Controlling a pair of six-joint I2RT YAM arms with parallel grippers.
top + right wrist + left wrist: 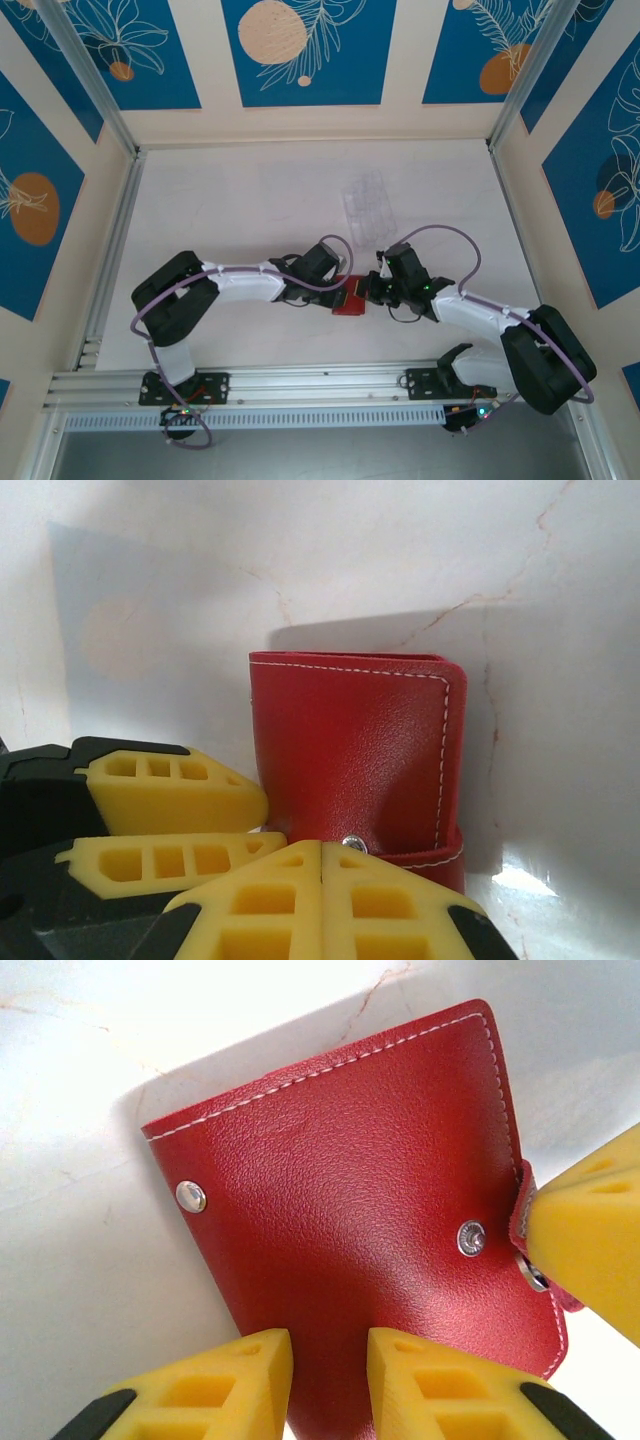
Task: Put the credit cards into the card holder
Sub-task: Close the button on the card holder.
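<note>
The red card holder (350, 300) lies folded shut on the table between my two grippers. In the left wrist view its stitched leather cover (340, 1190) has a snap stud on each side. My left gripper (330, 1345) is part open at its near edge, a yellow finger on either side. My right gripper (322, 848) is shut, fingertips pressed together against the strap and snap (352, 842) at the holder's edge. One of its yellow fingers (590, 1230) touches the strap tab in the left wrist view. The credit cards are out of view.
A clear plastic tray (368, 205) lies on the white table (230, 200) just beyond the grippers. Blue patterned walls and metal posts enclose the table, and an aluminium rail (310, 385) runs along the near edge by the arm bases.
</note>
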